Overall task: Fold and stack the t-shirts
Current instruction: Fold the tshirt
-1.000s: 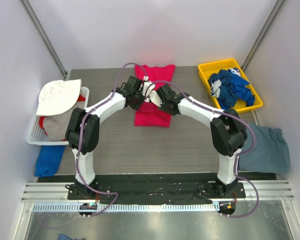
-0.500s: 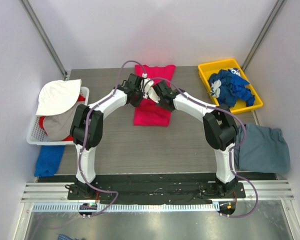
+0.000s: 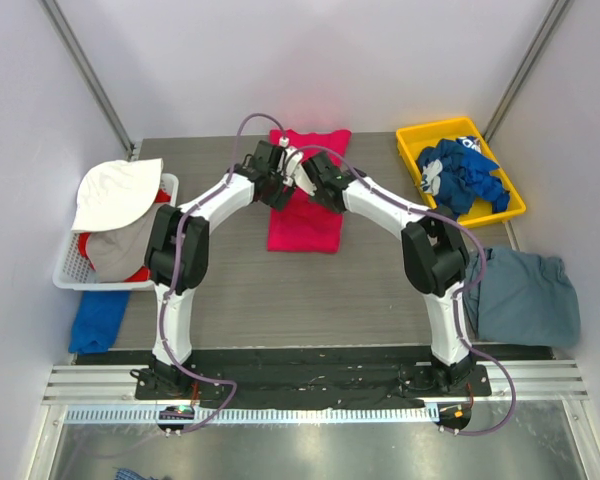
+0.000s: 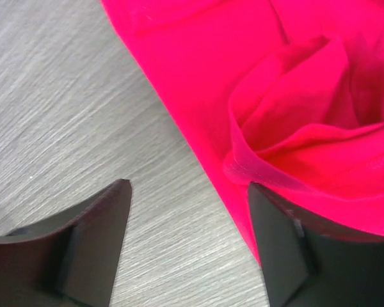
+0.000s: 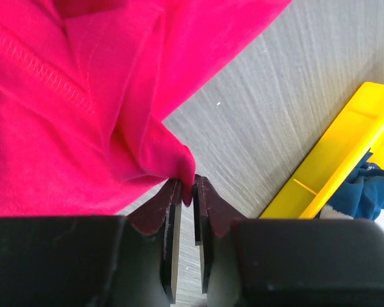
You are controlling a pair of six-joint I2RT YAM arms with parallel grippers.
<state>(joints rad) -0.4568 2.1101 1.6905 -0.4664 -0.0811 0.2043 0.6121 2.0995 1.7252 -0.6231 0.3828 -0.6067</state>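
The pink-red t-shirt (image 3: 305, 222) lies at the middle of the worktop (image 3: 380, 290). The left fingers (image 4: 96, 236) stand spread beside its edge, and the right fingers (image 5: 161, 217) pinch a limp corner. Light, soft and floppy, it looks best gripped at hems or corners.

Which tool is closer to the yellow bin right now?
Right. The right tool pinches the edge of the pink shirt on the side facing the yellow bin; the left tool stands open at the shirt's opposite edge, farther away.
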